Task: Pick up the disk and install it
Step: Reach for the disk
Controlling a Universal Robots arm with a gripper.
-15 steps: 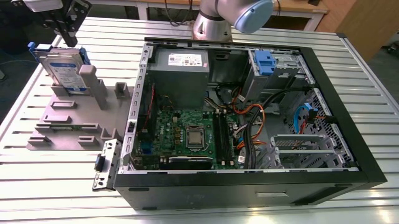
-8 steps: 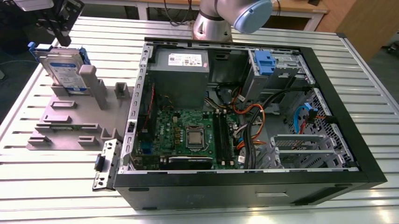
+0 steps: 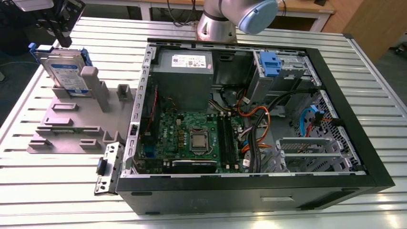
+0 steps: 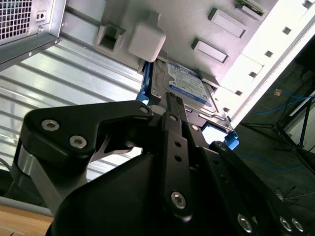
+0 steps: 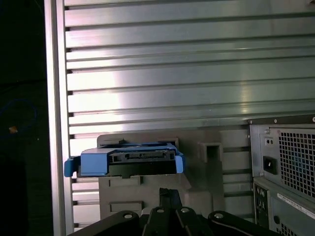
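1 disk [image 3: 66, 71] stands on edge in the grey holder [image 3: 70, 129] on the table, at the exterior view's left of the open computer case [image 3: 254, 183], its long axis running up toward the arm. The gripper [image 3: 62, 42] hangs right over that top edge, fingers drawn together with nothing between them. The disk lies straight below the tips, very near, though contact is impossible to call.

Silver disk [image 3: 66, 71] with a white-and-blue label and blue rails, on a plain grey fixture [image 3: 66, 126] atop the ribbed, silver-striped table [image 3: 356, 71]. The gripper [image 3: 64, 43] is black. The black computer case [image 3: 254, 195] shows a green motherboard [image 3: 190, 136] and an orange cable [image 3: 258, 114].
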